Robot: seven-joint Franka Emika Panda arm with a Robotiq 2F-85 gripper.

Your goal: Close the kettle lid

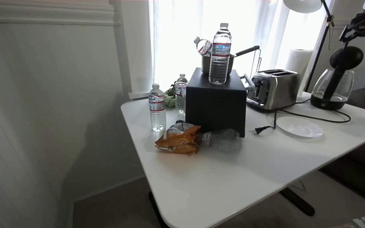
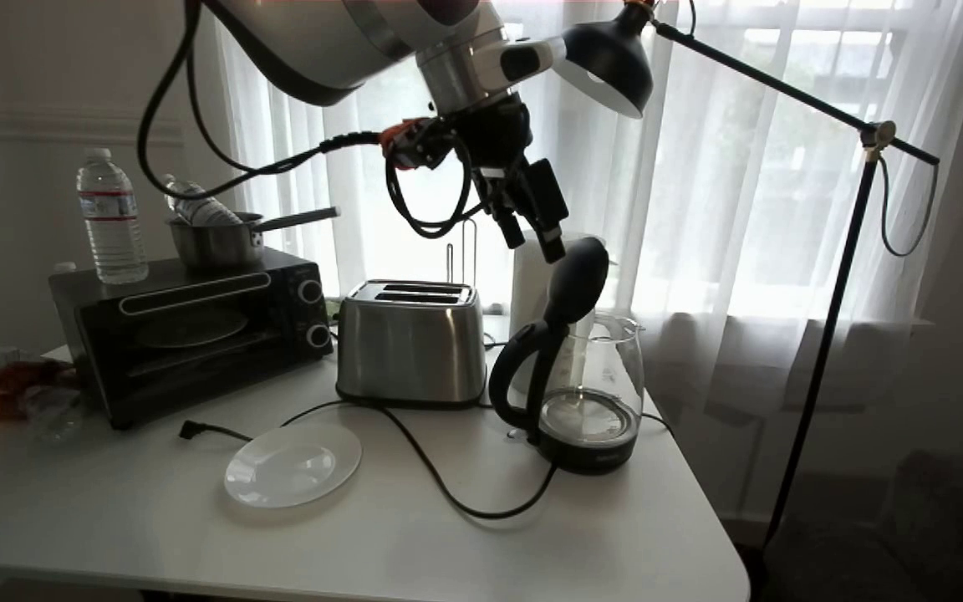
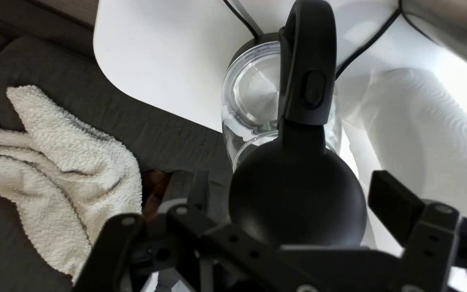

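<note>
The kettle has a clear glass body, a black handle and a black base. It stands on the table's end in both exterior views (image 1: 347, 84) (image 2: 628, 368) and in the wrist view (image 3: 249, 91). Its round black lid (image 2: 579, 280) is open, swung up on the handle side; it also shows raised in an exterior view (image 1: 346, 58). My gripper (image 2: 534, 244) is open and empty, just above the lid. In the wrist view the lid (image 3: 298, 194) appears between the spread fingers (image 3: 297, 196), with a gap at each side. I cannot tell whether any part touches it.
A chrome toaster (image 2: 410, 351) and a paper towel roll (image 2: 527, 288) stand near the kettle. A white plate (image 2: 293, 468) and a black cord (image 2: 440, 481) lie in front. A black toaster oven (image 2: 189, 334) carries a pot and bottles. A lamp (image 2: 611, 63) hangs close to the arm.
</note>
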